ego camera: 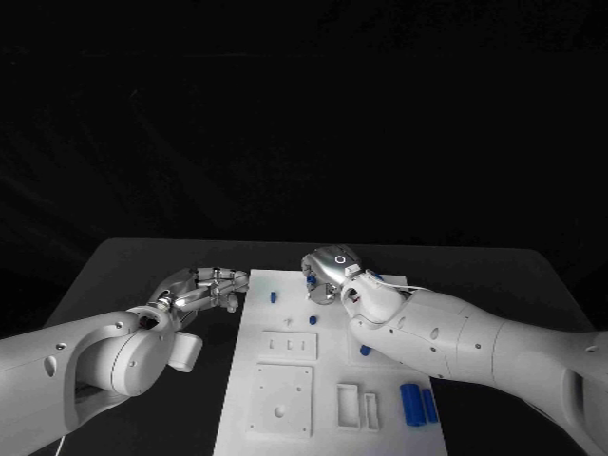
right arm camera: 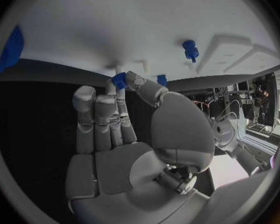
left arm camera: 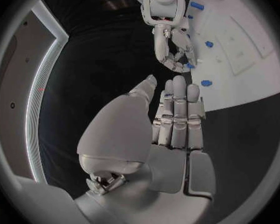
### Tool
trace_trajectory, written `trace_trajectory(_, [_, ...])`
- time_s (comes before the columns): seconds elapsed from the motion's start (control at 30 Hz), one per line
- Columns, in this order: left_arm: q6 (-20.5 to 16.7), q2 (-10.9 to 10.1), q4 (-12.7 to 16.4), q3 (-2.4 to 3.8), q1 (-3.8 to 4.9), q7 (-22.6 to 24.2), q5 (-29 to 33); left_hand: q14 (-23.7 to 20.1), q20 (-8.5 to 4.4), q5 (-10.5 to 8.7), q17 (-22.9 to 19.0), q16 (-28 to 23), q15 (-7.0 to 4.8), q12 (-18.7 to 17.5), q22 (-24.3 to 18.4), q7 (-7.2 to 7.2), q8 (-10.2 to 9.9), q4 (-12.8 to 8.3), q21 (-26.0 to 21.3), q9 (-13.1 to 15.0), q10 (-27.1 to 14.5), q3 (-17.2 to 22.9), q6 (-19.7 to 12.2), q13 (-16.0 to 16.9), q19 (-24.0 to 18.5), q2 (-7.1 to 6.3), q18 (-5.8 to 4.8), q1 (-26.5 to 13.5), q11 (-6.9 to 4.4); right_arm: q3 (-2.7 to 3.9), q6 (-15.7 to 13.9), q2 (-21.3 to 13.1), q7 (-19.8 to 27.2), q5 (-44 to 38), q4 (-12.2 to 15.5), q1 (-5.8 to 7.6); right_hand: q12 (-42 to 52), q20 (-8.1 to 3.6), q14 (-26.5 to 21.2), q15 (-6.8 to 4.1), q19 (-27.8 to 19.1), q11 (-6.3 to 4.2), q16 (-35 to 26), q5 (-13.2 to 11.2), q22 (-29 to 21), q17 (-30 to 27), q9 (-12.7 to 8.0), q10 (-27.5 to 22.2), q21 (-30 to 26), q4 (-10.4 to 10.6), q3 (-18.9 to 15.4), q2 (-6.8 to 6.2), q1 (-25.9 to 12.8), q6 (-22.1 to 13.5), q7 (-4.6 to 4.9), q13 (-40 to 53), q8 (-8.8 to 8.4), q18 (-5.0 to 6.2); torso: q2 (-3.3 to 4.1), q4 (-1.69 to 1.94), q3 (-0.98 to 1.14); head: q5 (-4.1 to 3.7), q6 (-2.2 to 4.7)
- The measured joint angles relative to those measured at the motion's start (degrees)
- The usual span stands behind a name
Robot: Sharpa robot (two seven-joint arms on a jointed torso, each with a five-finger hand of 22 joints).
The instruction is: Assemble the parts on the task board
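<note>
Two white arms enter from the lower corners of the head view. Between them lies the white board (ego camera: pixel 325 370), centre to bottom of frame, with two blue cylinders (ego camera: pixel 416 404) near its lower right. Right hand (ego camera: pixel 338 275) hovers above the board's top edge, pinching a small blue part (right arm camera: pixel 119 80) between thumb and fingertip. Left hand (ego camera: pixel 205 288), left of the board, holds nothing, fingers straight and close together

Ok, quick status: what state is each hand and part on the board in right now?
left hand: fingers straight, holding nothing, beside the board's edge
right hand: pinching a small blue part at its fingertips
task board: flat on the table
two blue cylinders: lying side by side on the board
</note>
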Motion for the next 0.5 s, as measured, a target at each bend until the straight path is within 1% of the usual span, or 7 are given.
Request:
trace_trajectory(0.07, [0.0, -0.05, -0.01, 0.0, 0.0, 0.0, 0.0, 0.0, 0.0, 0.0, 0.0, 0.0, 0.0, 0.0, 0.0, 0.0, 0.0, 0.0, 0.2, 0.0, 0.0, 0.0, 0.0, 0.0, 0.0, 0.0, 0.0, 0.0, 0.0, 0.03, 0.05, -0.11, 0.07, 0.5, 0.0, 0.0, -0.18, -0.1, -0.2, 0.19, 0.03, -0.03, 0.08, 0.01, 0.0, -0.07, -0.05, -0.03, 0.0, 0.2, 0.13, -0.5, -0.05, -0.18, 0.18, 0.0, -0.11, -0.01, 0.02, -0.01, -0.01, 0.02, 0.04])
trace_trajectory(0.13, [-0.01, -0.08, -0.01, 0.0, 0.0, -0.01, 0.0, 0.0, 0.0, 0.0, -0.05, 0.0, 0.0, 0.0, 0.0, 0.0, 0.0, 0.0, 0.21, 0.0, -0.01, 0.0, 0.0, 0.0, 0.0, 0.0, 0.0, 0.0, 0.0, 0.03, 0.13, -0.17, 0.17, 1.02, -0.04, 0.0, -0.61, -0.22, -0.41, 0.17, -0.08, -0.09, 0.08, 0.01, 0.0, -0.21, -0.05, -0.09, 0.0, 0.51, -0.01, -0.55, -0.07, -0.42, 0.43, 0.0, -0.48, -0.02, 0.04, -0.04, -0.01, 0.03, 0.07])
trace_trajectory(0.17, [-0.01, -0.09, -0.01, 0.0, 0.0, -0.01, 0.0, 0.0, 0.0, 0.0, -0.05, 0.0, 0.0, 0.0, 0.0, 0.0, 0.0, 0.0, 0.21, 0.0, -0.01, 0.0, 0.0, 0.0, 0.0, 0.0, 0.01, 0.0, -0.01, 0.03, 0.16, -0.2, 0.2, 1.23, -0.05, 0.0, -0.76, -0.31, -0.41, 0.17, -0.17, -0.1, 0.08, 0.02, 0.0, -0.22, -0.05, -0.1, 0.0, 0.53, 0.01, -0.96, -0.03, -0.55, 0.56, 0.0, -0.59, -0.08, 0.04, -0.04, -0.01, 0.03, 0.08])
trace_trajectory(0.27, [-0.01, -0.14, -0.01, 0.0, 0.0, -0.02, 0.0, 0.0, 0.0, 0.0, -0.05, 0.0, 0.0, 0.0, 0.0, 0.0, 0.0, 0.0, 0.2, 0.0, -0.01, 0.0, 0.0, -0.01, 0.0, 0.0, 0.01, 0.0, -0.01, 0.03, 0.2, -0.31, 0.3, 1.79, -0.08, -0.02, -0.98, -0.33, -0.41, 0.17, -0.16, -0.1, 0.08, 0.04, 0.0, -0.35, -0.05, -0.1, 0.0, 0.88, 0.07, -1.3, -0.24, -0.84, 0.43, 0.01, -0.59, -0.26, 0.07, -0.04, -0.01, 0.03, 0.1])
trace_trajectory(0.37, [-0.01, -0.18, -0.01, 0.0, 0.0, -0.02, 0.0, 0.0, 0.0, 0.0, -0.05, 0.0, 0.0, 0.0, 0.0, 0.0, 0.0, 0.0, 0.2, 0.0, -0.01, 0.0, 0.0, -0.01, 0.0, 0.0, 0.01, 0.0, -0.01, 0.03, 0.23, -0.33, 0.4, 2.28, -0.15, -0.02, -1.28, -0.34, -0.53, 0.28, -0.16, -0.27, 0.08, 0.12, 0.0, -0.44, -0.15, -0.28, 0.0, 1.23, 0.09, -1.66, 0.0, -1.15, 0.72, 0.01, -0.95, -0.25, 0.08, -0.04, -0.01, -0.02, 0.1])
trace_trajectory(0.47, [-0.01, -0.18, -0.02, 0.0, 0.0, -0.03, 0.0, 0.0, 0.0, 0.0, -0.05, 0.0, 0.0, 0.0, 0.0, 0.0, 0.0, 0.0, 0.2, 0.0, -0.02, 0.0, 0.0, 0.0, 0.0, 0.0, 0.01, 0.0, -0.01, 0.03, 0.28, -0.35, 0.48, 2.72, -0.2, -0.02, -1.77, -0.34, -0.75, 0.32, -0.16, 0.02, 0.32, 0.25, 0.0, -0.52, -0.17, -0.63, 0.0, 1.47, 0.02, -2.07, -0.35, -1.52, 0.87, 0.84, -1.26, -0.26, 0.09, -0.04, -0.01, -0.06, 0.14])
trace_trajectory(0.5, [-0.01, -0.18, -0.03, 0.0, 0.0, -0.03, 0.0, 0.0, 0.0, 0.0, -0.05, 0.0, 0.0, 0.0, 0.0, 0.0, 0.0, 0.0, 0.2, 0.0, -0.02, 0.0, 0.0, 0.03, 0.0, 0.0, 0.01, 0.0, -0.02, 0.03, 0.3, -0.36, 0.52, 2.87, -0.22, -0.02, -1.98, -0.34, -0.86, 0.22, -0.16, 0.13, 0.32, 0.26, 0.0, -0.61, -0.26, -0.95, 0.0, 1.61, -0.02, -2.48, -0.19, -1.96, 0.93, 0.88, -1.52, -0.26, 0.1, -0.04, -0.01, -0.07, 0.14])
